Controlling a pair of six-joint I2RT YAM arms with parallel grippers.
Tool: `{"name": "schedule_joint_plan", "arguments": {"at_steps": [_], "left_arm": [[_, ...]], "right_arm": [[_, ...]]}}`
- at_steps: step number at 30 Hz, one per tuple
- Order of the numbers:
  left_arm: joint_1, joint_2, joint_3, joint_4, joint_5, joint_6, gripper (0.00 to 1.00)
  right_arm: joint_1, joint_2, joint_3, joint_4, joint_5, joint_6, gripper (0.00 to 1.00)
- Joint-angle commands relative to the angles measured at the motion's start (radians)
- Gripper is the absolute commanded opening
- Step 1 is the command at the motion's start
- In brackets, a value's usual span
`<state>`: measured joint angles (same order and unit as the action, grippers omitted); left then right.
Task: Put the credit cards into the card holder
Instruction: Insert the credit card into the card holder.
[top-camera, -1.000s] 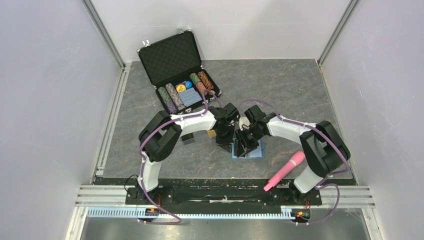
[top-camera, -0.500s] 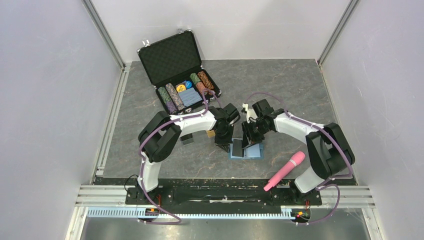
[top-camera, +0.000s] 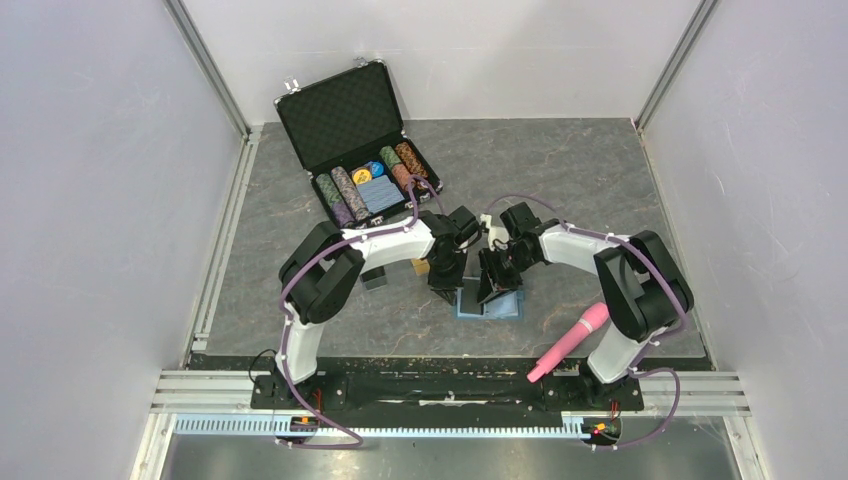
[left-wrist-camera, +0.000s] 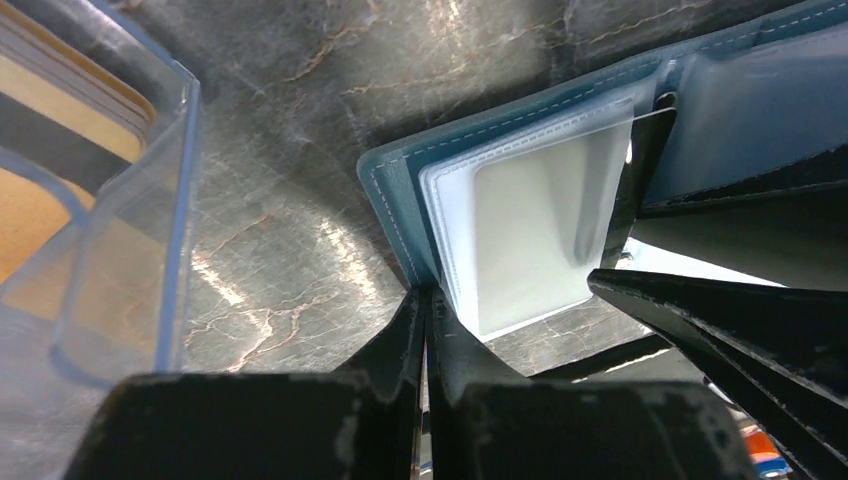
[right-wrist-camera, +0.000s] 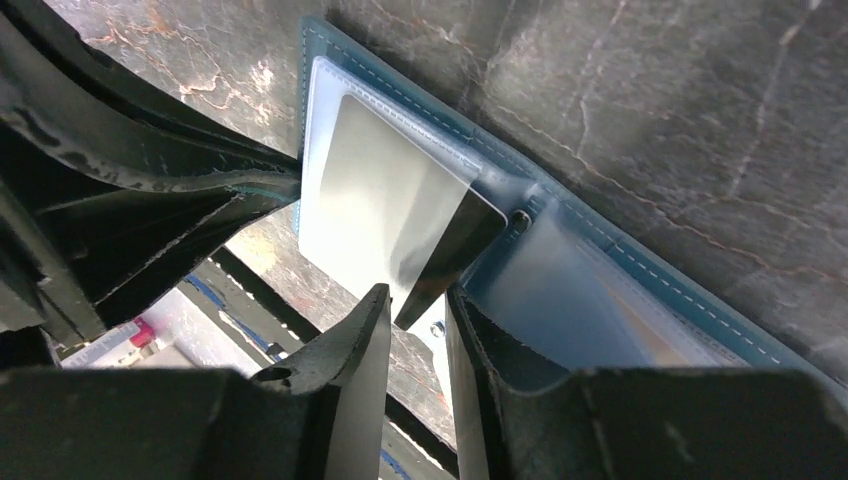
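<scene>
The teal-blue card holder (top-camera: 510, 305) lies open on the marble table between my two arms. A dark, glossy credit card (right-wrist-camera: 385, 205) sits partly inside its left clear sleeve, one corner sticking out toward me. My right gripper (right-wrist-camera: 418, 312) hangs open over that corner, which pokes into the gap without being pinched. My left gripper (left-wrist-camera: 428, 305) is shut on the left edge of the card holder (left-wrist-camera: 395, 215). More gold-orange credit cards (left-wrist-camera: 40, 190) lie in a clear box (left-wrist-camera: 130, 260) to the left.
An open black chip briefcase (top-camera: 365, 150) full of poker chips stands at the back left. A small clear box (top-camera: 377, 277) sits by the left forearm. A pink cylinder (top-camera: 572, 340) lies near the right arm's base. Grey walls close in both sides.
The right arm has drawn its elbow in and its wrist has shifted slightly away over the card holder. The left arm has stayed put.
</scene>
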<state>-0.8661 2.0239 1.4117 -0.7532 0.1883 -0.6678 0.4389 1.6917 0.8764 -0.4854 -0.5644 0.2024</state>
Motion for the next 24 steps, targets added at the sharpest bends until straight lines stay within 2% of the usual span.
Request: {"name": "schedule_joint_plan", "arguments": {"at_steps": [1, 6, 11, 16, 19, 24], "left_arm": [[-0.005, 0.037, 0.016, -0.046, -0.044, 0.061, 0.06], [-0.007, 0.034, 0.032, -0.052, -0.038, 0.091, 0.06], [-0.008, 0.002, 0.059, -0.084, -0.072, 0.111, 0.08], [-0.008, -0.103, 0.051, -0.121, -0.166, 0.133, 0.17], [-0.008, -0.184, 0.038, -0.106, -0.16, 0.181, 0.21], [-0.005, -0.298, 0.034, -0.066, -0.178, 0.247, 0.36]], "right_arm": [[0.017, 0.052, 0.032, 0.066, -0.042, 0.015, 0.29], [0.02, 0.059, 0.052, 0.058, -0.093, -0.004, 0.24], [0.02, 0.035, 0.074, 0.028, -0.092, -0.015, 0.24], [0.016, -0.006, 0.149, -0.073, 0.016, -0.058, 0.29], [0.012, -0.019, 0.205, -0.122, 0.062, -0.084, 0.34], [0.01, -0.014, 0.312, -0.156, 0.084, -0.111, 0.43]]}}
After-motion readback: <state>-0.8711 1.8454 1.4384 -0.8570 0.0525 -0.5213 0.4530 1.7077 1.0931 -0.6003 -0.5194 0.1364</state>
